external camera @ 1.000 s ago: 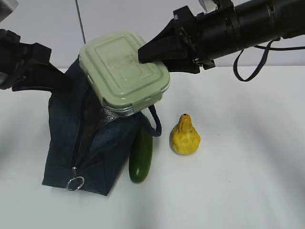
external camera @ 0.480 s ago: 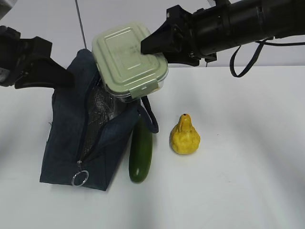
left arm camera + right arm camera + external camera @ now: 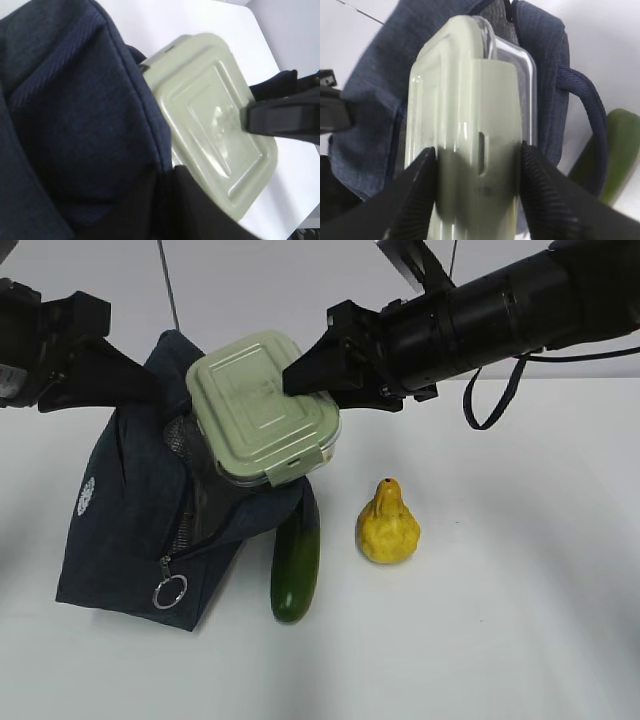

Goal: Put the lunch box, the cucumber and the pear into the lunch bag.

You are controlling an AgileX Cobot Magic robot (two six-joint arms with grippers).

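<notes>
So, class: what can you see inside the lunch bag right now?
Through the lunch bag's open top, a patch of silvery mesh lining shows. The lunch box, gripped by the right gripper, covers most of the opening, so the rest of the interior is hidden.

Bare lab-style robot bench: plain white tabletop (image 3: 520, 620), blank pale wall (image 3: 250, 280) behind.

- The lunch box (image 3: 262, 408), clear with a pale green snap lid, sits tilted in the open mouth of the lunch bag (image 3: 130, 520), clamped in my right gripper (image 3: 477, 192).
- The navy bag stands unzipped.
- The dark cucumber (image 3: 296, 565) lies beside it.
- The yellow pear (image 3: 388, 525) stands upright nearby.
</notes>
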